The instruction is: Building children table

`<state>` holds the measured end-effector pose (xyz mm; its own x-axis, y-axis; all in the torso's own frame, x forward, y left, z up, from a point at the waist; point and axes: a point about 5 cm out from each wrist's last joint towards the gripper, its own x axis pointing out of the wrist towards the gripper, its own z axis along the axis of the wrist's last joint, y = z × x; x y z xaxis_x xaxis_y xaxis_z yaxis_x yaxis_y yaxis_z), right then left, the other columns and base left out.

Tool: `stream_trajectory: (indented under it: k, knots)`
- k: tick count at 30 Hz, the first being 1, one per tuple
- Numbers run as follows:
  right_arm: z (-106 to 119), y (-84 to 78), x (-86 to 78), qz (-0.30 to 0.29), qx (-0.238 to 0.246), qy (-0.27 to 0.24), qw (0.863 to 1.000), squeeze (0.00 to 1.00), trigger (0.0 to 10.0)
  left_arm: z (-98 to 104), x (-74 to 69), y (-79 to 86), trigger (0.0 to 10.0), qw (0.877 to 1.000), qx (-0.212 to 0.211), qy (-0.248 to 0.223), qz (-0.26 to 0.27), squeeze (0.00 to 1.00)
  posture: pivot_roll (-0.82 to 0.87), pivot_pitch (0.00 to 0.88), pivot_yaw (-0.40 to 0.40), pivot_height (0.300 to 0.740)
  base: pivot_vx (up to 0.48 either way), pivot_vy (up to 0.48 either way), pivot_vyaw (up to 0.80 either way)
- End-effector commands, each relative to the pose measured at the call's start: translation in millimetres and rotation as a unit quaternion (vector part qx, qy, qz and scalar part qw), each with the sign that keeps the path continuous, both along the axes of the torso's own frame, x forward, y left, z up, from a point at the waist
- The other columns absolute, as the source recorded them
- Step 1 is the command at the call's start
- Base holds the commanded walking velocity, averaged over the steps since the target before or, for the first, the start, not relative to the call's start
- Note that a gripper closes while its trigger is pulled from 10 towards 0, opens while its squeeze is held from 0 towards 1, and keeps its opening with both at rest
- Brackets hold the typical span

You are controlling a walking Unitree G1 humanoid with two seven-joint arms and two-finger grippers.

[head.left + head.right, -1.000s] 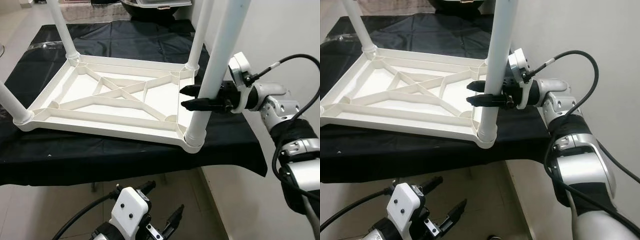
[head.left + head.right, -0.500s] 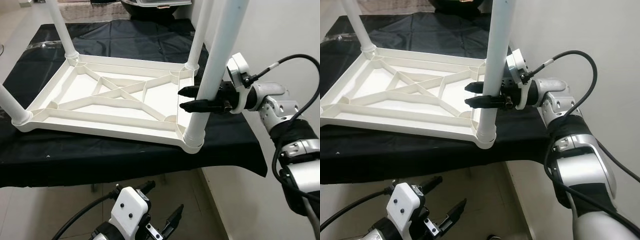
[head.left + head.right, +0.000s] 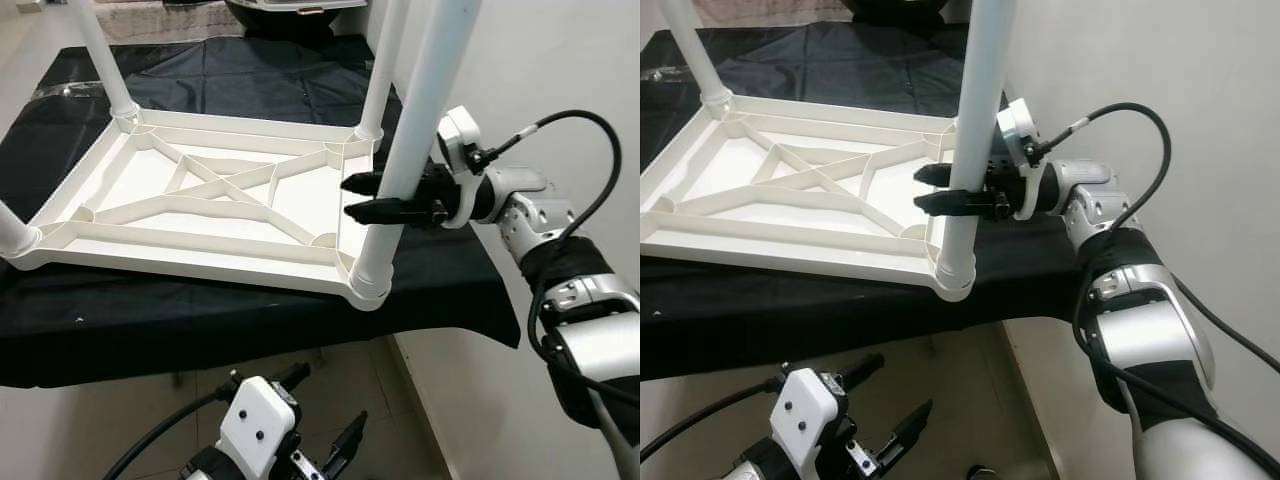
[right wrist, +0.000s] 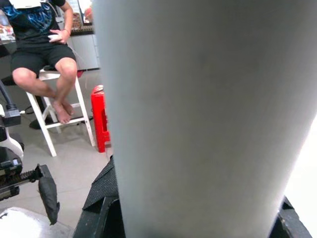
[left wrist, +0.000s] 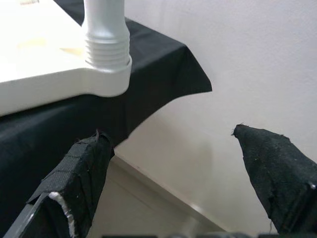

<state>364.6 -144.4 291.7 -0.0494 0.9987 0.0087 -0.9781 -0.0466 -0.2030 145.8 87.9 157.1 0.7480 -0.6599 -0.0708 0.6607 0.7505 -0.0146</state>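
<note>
The white children's table top lies upside down on a black cloth, ribs facing up. Its white legs stand upright in the corner sockets: far left, far right, near left. My right gripper reaches in from the right, shut on the near right leg a little above its threaded socket. This leg sits close between the fingers in the right wrist view. My left gripper hangs open below the cloth's front edge, with the leg's socket above it.
A pale wall stands close on the right, just behind my right arm. The cloth-covered bench ends at its right corner, with tiled floor below. A person sits on a white stool beside a red stool.
The bench and the room behind it have slid slightly left in view, so the camera moved. My right gripper stays on the same leg at the same height. The left arm hangs as before.
</note>
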Motion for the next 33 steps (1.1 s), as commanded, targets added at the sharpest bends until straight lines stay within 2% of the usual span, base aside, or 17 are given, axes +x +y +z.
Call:
stream_trajectory:
  k: [1, 8, 14, 16, 18, 19, 20, 22, 24, 27, 31, 32, 33]
  knots:
    - [-7.3, 14.1, -0.3, 0.025, -0.005, 0.009, 1.0, 0.0, 10.0, -1.8, -4.9, 1.6, 10.0, 1.0, 0.008, 0.012, -0.005, 0.0, 0.16, 0.258, -0.047, 0.74, 0.0, 0.0, 0.0]
    - [-9.0, 18.6, 2.0, 0.021, -0.019, -0.001, 1.0, 0.0, 10.0, -0.9, -6.8, 2.3, 10.0, 1.0, 0.01, 0.014, -0.008, 0.0, 0.17, 0.261, -0.043, 0.74, 0.0, 0.0, 0.0]
    - [-12.5, 12.8, 4.7, 0.0, -0.04, -0.028, 0.999, 0.0, 10.0, -0.9, -6.1, 1.2, 10.0, 1.0, 0.011, 0.013, -0.011, 0.0, 0.16, 0.254, -0.038, 0.74, 0.0, 0.0, 0.0]
    - [-13.6, 9.1, 6.9, -0.024, -0.043, -0.031, 0.998, 0.0, 10.0, -1.1, -5.7, 0.8, 10.0, 1.0, 0.011, 0.013, -0.013, 0.0, 0.15, 0.247, -0.038, 0.74, 0.0, 0.0, 0.0]
    - [-16.1, -3.2, 14.2, -0.11, -0.042, -0.034, 0.992, 0.0, 10.0, -1.9, -2.3, -0.8, 10.0, 1.0, 0.009, 0.009, -0.016, 0.0, 0.14, 0.228, -0.039, 0.74, 0.0, 0.0, 0.0]
    - [-16.1, -3.2, 14.2, -0.11, -0.042, -0.034, 0.992, 0.0, 10.0, -1.9, -2.3, -0.8, 10.0, 1.0, 0.009, 0.009, -0.016, 0.0, 0.14, 0.228, -0.039, 0.74, 0.0, 0.0, 0.0]
    - [-16.7, -7.6, 16.4, -0.138, -0.038, -0.035, 0.989, 0.0, 10.0, -2.2, -1.0, -1.4, 10.0, 1.0, 0.009, 0.007, -0.017, 0.0, 0.14, 0.228, -0.039, 0.74, 0.0, 0.0, 0.0]
    - [-16.7, -7.6, 16.4, -0.138, -0.038, -0.035, 0.989, 0.0, 10.0, -2.2, -1.0, -1.4, 10.0, 1.0, 0.009, 0.007, -0.017, 0.0, 0.14, 0.228, -0.039, 0.74, 0.0, 0.0, 0.0]
    - [-20.2, -17.5, 20.0, -0.2, -0.033, -0.045, 0.978, 0.0, 10.0, -3.7, 2.8, -2.6, 10.0, 1.0, 0.008, 0.004, -0.018, 0.0, 0.12, 0.206, -0.04, 0.74, 0.0, 0.0, 0.0]
    - [-22.0, -20.7, 21.2, -0.221, -0.033, -0.049, 0.973, 0.0, 10.0, -4.2, 4.3, -3.1, 10.0, 1.0, 0.008, 0.003, -0.018, 0.0, 0.12, 0.205, -0.041, 0.74, 0.0, 0.0, 0.0]
    - [-28.8, -23.4, 26.6, -0.284, -0.032, -0.039, 0.957, 0.0, 10.0, -5.3, 6.5, -3.6, 10.0, 1.0, 0.007, 0.001, -0.016, 0.0, 0.11, 0.206, -0.046, 0.74, 0.0, 0.0, 0.0]
    - [-28.8, -23.4, 26.6, -0.284, -0.032, -0.039, 0.957, 0.0, 10.0, -5.3, 6.5, -3.6, 10.0, 1.0, 0.007, 0.001, -0.016, 0.0, 0.11, 0.206, -0.046, 0.74, 0.0, 0.0, 0.0]
    - [-33.0, -22.5, 30.5, -0.317, -0.035, -0.024, 0.948, 0.0, 10.0, -5.7, 7.1, -3.6, 10.0, 1.0, 0.007, 0.001, -0.015, 0.0, 0.11, 0.208, -0.047, 0.74, 0.0, 0.0, 0.0]
